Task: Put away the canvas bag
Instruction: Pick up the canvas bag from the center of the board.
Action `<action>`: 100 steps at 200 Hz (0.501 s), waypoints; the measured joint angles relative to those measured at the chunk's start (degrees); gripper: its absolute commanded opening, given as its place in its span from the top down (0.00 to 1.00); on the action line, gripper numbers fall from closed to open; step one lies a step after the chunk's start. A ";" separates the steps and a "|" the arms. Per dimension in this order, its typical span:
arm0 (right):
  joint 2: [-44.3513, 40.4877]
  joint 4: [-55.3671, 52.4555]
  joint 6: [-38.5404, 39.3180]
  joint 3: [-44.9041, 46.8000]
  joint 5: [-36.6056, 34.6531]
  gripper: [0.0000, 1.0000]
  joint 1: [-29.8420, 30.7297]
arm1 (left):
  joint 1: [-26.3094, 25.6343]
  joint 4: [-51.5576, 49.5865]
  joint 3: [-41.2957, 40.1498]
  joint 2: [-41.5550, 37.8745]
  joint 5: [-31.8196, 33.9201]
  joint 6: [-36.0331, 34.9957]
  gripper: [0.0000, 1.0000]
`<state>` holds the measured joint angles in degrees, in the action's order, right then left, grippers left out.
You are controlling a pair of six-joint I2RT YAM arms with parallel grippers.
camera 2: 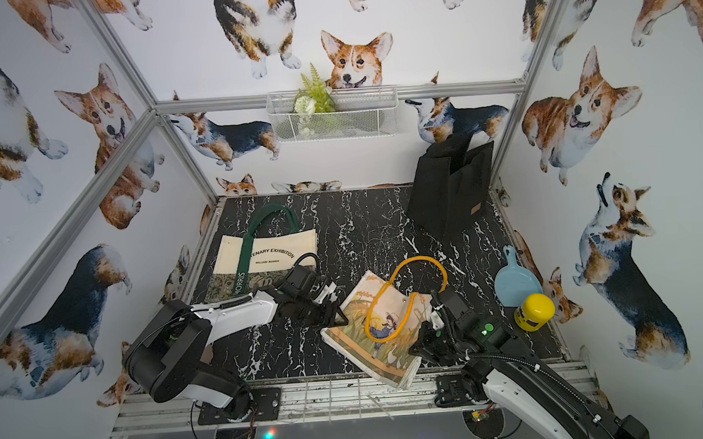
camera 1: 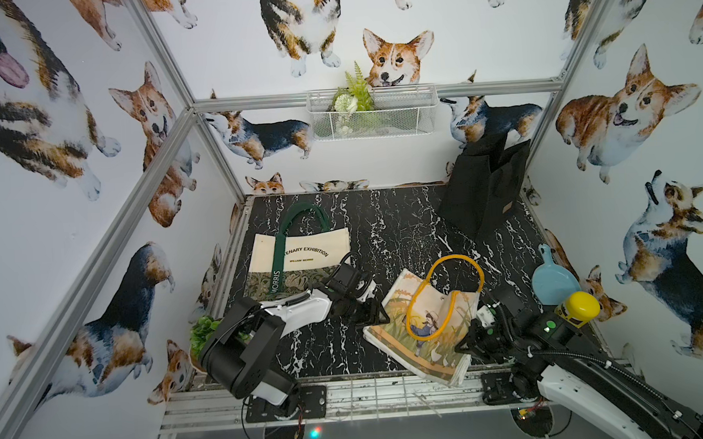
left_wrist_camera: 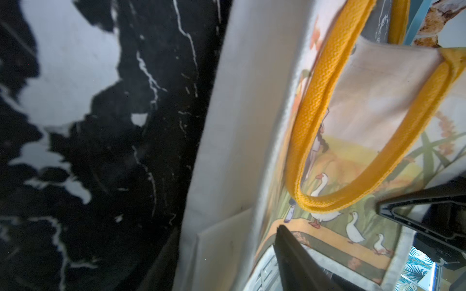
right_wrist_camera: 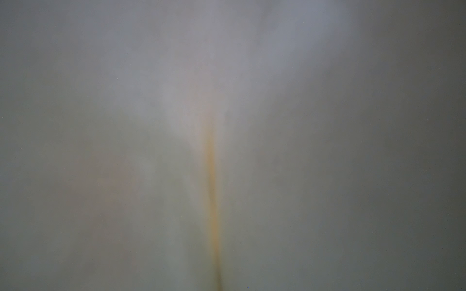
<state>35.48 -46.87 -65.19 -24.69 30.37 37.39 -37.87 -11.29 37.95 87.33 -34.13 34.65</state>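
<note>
**Bag still on the table; almost all of the work is left**

In both top views the canvas bag (camera 1: 429,347) lies flat near the front edge of the table (camera 1: 383,227), between the two arms. The left claw (camera 1: 376,317) is at one side edge of the bag, spread, and it holds nothing. The right claw (camera 1: 465,344) is at the opposite edge, pressed together, and it seems to pinch the cloth there. A black shopping bag stands open in the far corner, well apart from the bag. I judge it a likely place for the bag, but this is not sure.

In the left wrist view the jaws stand apart over the printed side with the geese. A yellow handle (left_wrist_camera: 315,100) lies in a loop on this side.

The right wrist view gives only grey blur with one orange line, so the cloth must be very close to the lens.

What is done is perhaps one grip. Lifting, carrying and placing are all left.
</note>
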 measured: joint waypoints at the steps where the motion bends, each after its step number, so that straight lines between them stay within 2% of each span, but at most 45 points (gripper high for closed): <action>1: 0.00 0.00 0.00 0.02 0.00 1.00 0.00 | -0.04 0.02 0.00 -0.02 0.00 0.07 0.35; 22: -0.04 0.09 -0.20 0.15 -0.20 1.00 0.00 | -1.38 0.04 0.28 -0.17 0.46 1.03 0.40; 41: -0.24 0.15 -0.63 0.24 -0.26 1.00 0.00 | -2.08 -0.74 0.28 -0.46 1.16 1.86 0.50; 46: -0.33 0.17 -0.68 0.24 -0.26 1.00 0.00 | -2.14 -1.05 0.28 -0.68 1.38 2.01 0.55; 55: -0.52 0.17 -0.83 0.24 -0.26 1.00 0.00 | -2.19 -1.46 0.28 -1.25 1.55 2.34 0.74; 73: -0.79 0.17 -0.98 0.24 -0.28 1.00 0.00 | -2.23 -1.46 0.31 -2.54 0.92 2.82 1.00; 100: -1.07 0.33 -1.27 0.09 -0.37 1.00 0.00 | -2.27 -1.73 1.36 -3.43 -0.11 3.06 1.00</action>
<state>34.41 -46.54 -66.46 -24.60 30.00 37.39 -40.14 -13.02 39.31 83.90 -34.24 37.71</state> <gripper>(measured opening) 0.074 0.105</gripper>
